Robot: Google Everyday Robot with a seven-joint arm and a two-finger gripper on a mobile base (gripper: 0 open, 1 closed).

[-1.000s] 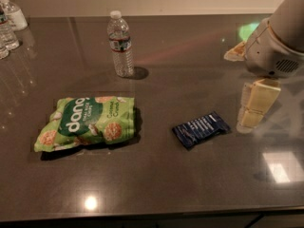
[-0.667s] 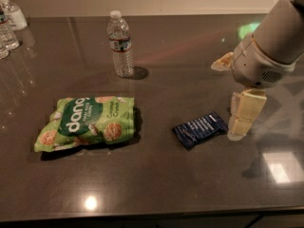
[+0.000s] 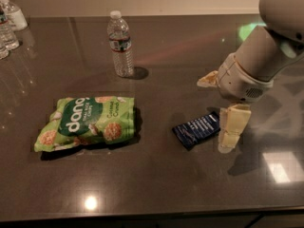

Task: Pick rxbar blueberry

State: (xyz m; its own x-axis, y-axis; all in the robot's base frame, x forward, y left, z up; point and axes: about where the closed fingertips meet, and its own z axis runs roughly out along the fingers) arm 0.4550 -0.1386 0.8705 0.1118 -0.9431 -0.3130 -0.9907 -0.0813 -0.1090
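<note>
The rxbar blueberry [image 3: 196, 129] is a small dark navy wrapper with white print, lying flat on the dark table right of centre. My gripper [image 3: 220, 104] hangs from the white arm at the right, just above the bar's right end. It is open and empty. One cream finger [image 3: 232, 127] reaches down beside the bar's right end. The other finger [image 3: 207, 80] sticks out farther back. I cannot tell whether the near finger touches the wrapper.
A large green "dang" chip bag [image 3: 88, 122] lies at the left of the table [image 3: 156, 184]. A clear water bottle [image 3: 120, 44] stands at the back centre. More bottles [image 3: 9, 20] stand at the far left corner.
My arm and gripper have moved left, toward the bar. The near finger now stands at the bar's right end. The bar, bag and bottle have not moved.
</note>
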